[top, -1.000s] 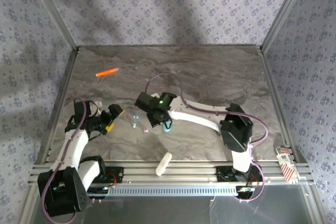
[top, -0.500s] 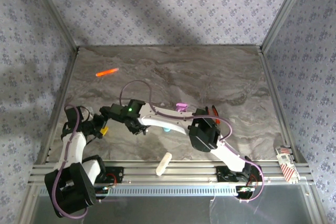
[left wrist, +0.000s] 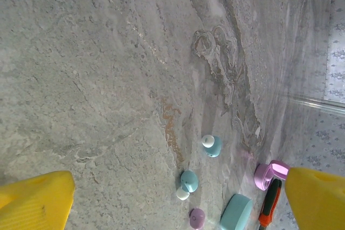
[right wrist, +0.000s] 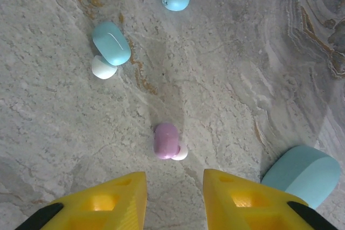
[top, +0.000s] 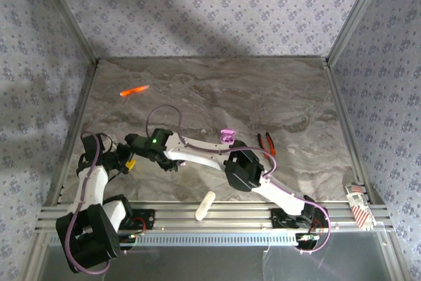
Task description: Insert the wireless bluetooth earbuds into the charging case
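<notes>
Right gripper (right wrist: 175,180) is part open with nothing held. The pink earbud (right wrist: 166,141) lies on the table (right wrist: 259,52) just ahead of the gap and centred, which looks like line-up for a pinch. The teal earbuds (right wrist: 110,44) are further ahead, left of the fingers. The teal case (right wrist: 302,173) is just outside the right finger. Left gripper (top: 130,160) is wide open and empty, likely held off to give the right arm room. The pink case (top: 227,135) is well apart, so the bud needs a carry.
</notes>
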You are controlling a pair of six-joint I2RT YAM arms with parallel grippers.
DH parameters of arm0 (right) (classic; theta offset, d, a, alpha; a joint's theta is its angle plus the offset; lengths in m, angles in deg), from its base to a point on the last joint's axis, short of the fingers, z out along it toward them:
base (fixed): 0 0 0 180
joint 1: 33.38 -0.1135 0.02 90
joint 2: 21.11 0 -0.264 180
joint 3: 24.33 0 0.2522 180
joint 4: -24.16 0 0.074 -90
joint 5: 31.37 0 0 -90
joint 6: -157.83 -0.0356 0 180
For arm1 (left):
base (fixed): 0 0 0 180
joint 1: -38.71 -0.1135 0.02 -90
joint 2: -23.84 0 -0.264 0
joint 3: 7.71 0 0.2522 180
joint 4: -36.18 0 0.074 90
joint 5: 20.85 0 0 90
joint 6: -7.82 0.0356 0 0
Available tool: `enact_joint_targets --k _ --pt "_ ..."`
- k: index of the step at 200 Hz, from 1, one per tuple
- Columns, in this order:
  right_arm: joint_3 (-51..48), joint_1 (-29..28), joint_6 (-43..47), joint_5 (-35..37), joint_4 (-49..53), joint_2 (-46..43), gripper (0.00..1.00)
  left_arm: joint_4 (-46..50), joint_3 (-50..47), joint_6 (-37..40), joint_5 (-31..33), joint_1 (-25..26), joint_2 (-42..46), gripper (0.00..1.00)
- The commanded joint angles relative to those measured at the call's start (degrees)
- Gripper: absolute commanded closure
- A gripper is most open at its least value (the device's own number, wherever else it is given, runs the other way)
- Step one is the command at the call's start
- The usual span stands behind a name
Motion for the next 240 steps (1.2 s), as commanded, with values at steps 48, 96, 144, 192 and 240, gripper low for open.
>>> enact_joint_targets --k 48,96,144,192,240 --pt "2.69 0.07 -1.03 0.57 2.16 2.92 0.67 0.56 0.18 0.64 1.54 -0.53 1.19 0.0" --pt "2.86 0.43 -1.03 -0.4 1.02 3.89 0.68 1.8 0.36 0.74 3.74 -0.62 1.91 0.0" --pt "2.8 0.83 -1.14 -1.21 0.48 4.37 0.68 4.69 0.89 0.21 9.01 -3.12 3.45 0.0" --pt "2.85 1.13 -1.12 -2.19 0.02 4.85 0.7 4.9 0.98 0.19 9.38 -4.38 3.64 0.0" --pt "2.85 1.48 -1.12 -3.24 -0.48 5.64 0.71 4.73 0.98 0.22 9.11 -4.57 3.61 0.0"
